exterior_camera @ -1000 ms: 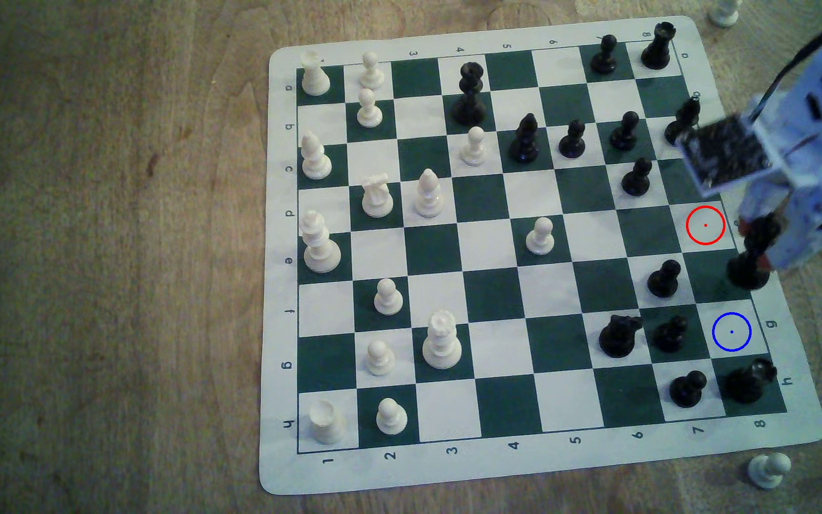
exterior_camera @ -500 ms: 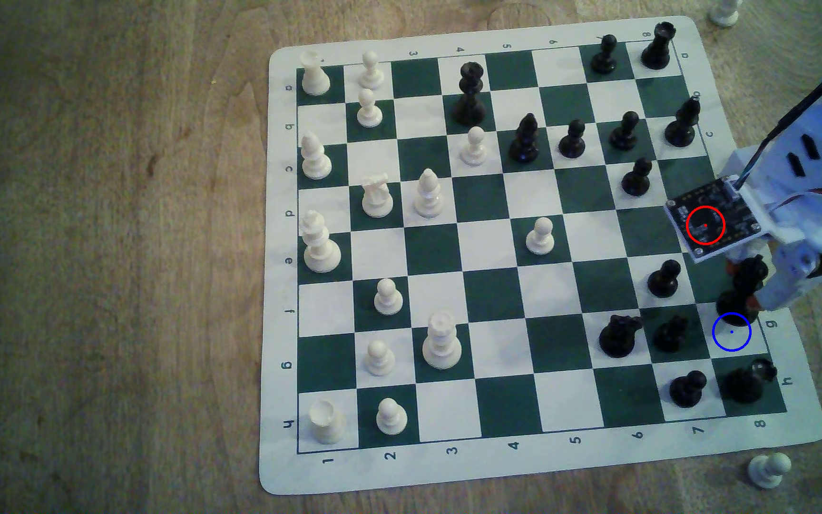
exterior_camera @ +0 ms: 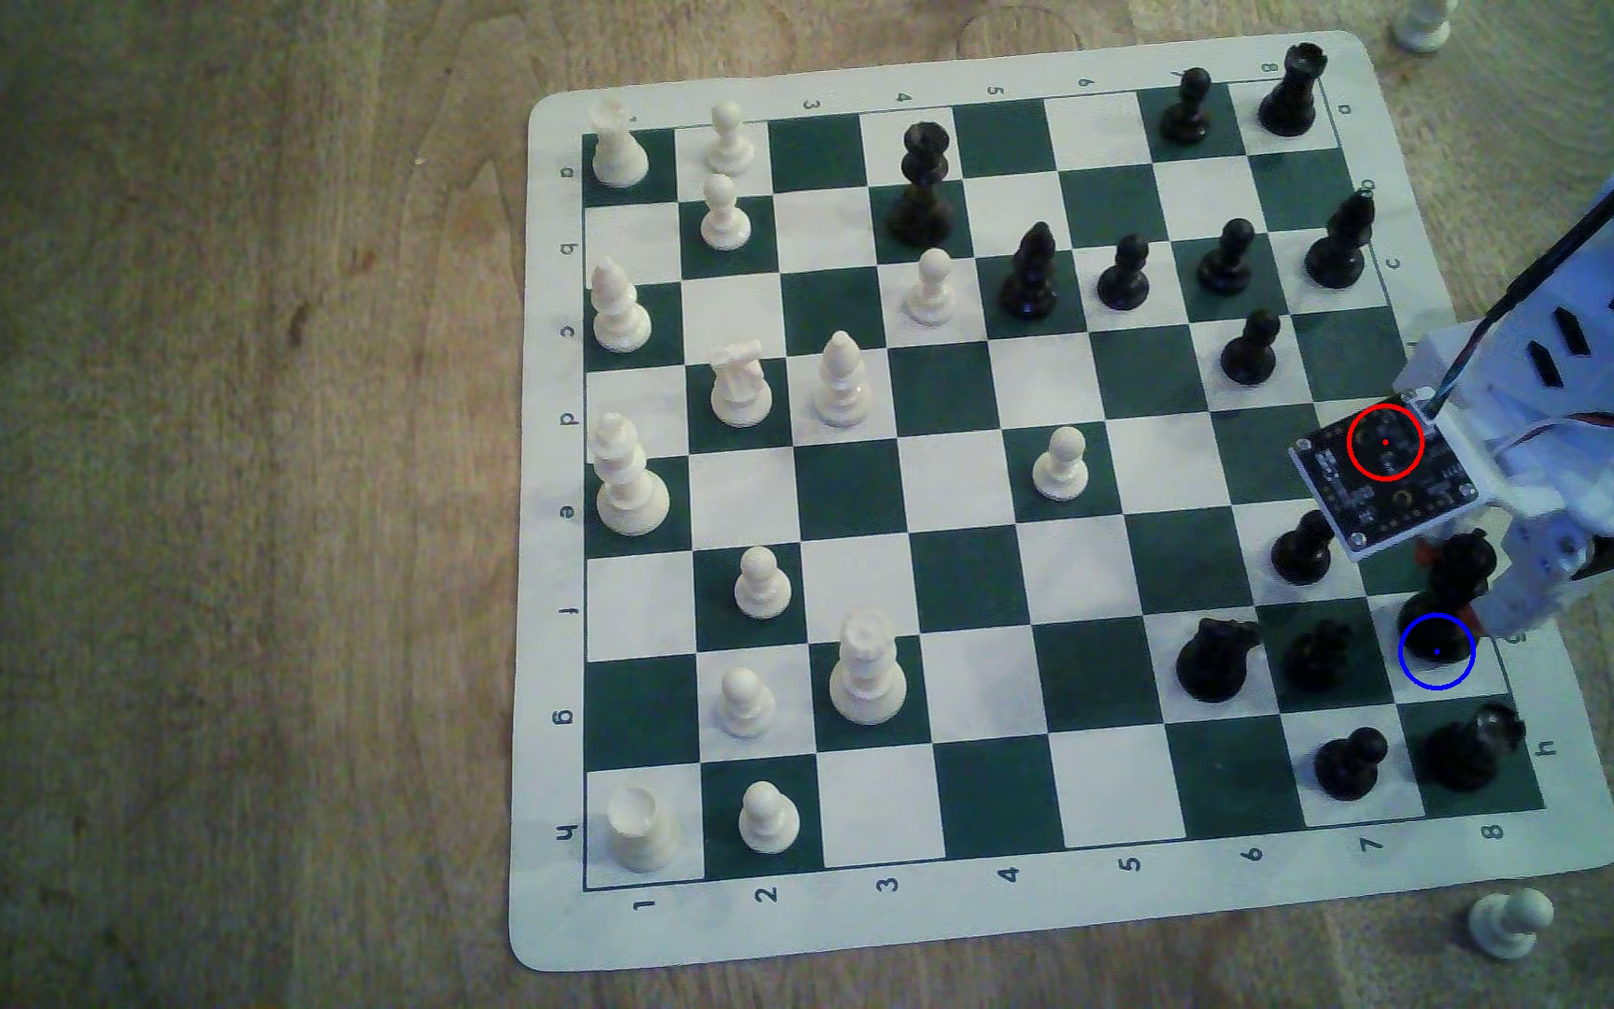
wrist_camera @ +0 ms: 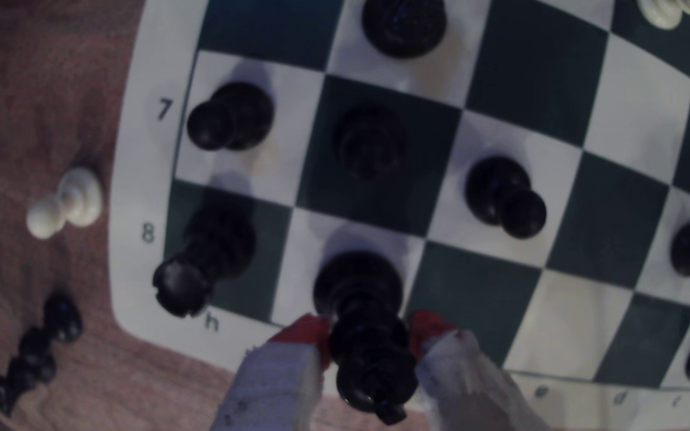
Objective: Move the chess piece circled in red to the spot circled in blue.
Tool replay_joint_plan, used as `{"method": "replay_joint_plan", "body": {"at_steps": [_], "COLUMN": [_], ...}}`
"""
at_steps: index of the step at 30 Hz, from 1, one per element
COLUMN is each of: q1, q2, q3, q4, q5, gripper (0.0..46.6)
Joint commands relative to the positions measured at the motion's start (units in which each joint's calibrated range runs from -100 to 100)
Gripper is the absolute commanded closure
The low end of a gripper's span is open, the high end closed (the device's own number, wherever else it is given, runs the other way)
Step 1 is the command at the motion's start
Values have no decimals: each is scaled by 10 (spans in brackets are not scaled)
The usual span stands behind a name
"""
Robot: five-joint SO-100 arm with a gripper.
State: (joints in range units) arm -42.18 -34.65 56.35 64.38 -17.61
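Exterior view first: the tool (exterior_camera: pixel 1463 592) has come further along the board's (exterior_camera: pixel 1017 931) right-hand edge since half a second ago, and the black king (exterior_camera: pixel 1453 582) it's carrying now has its base overlapping the upper part of the blue-ringed white square (exterior_camera: pixel 1453 674), where before it was only touching the ring's top. That square sits in the last column by the board's right edge, one up from the corner black rook (exterior_camera: pixel 1473 747). The red ring now lies over the wrist's circuit board (exterior_camera: pixel 1366 500), so the start square is hidden. So transport looks basically done, what's left is probably lowering and letting go

Wrist view: the red-tipped fingers (wrist_camera: pixel 306 331) are clamped on the king (wrist_camera: pixel 366 327) just under its crowned head. Its round base sits inside the white square (wrist_camera: pixel 297 265) next to the rook (wrist_camera: pixel 206 257), though whether it's actually touching down I can't tell
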Motion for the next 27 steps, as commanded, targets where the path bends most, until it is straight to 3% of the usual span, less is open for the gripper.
{"method": "replay_joint_plan", "body": {"at_steps": [1, 12, 14, 15, 17, 18, 20, 22, 27], "q1": [-6, -10, -10, -10, -9, -6, -3, 1, 19], "q2": [-5, -2, -2, -2, -2, -3, -6, -14, -35], "q3": [-8, 11, 16, 16, 16, 16, 16, 15, -17], "q4": [-1, -21, -25, -25, -26, -26, -26, -25, 14], "q5": [1, -4, -4, -4, -4, -4, -4, -4, 7], "gripper": [464, 464, 446, 423, 337, 260, 190, 149, 126]}}
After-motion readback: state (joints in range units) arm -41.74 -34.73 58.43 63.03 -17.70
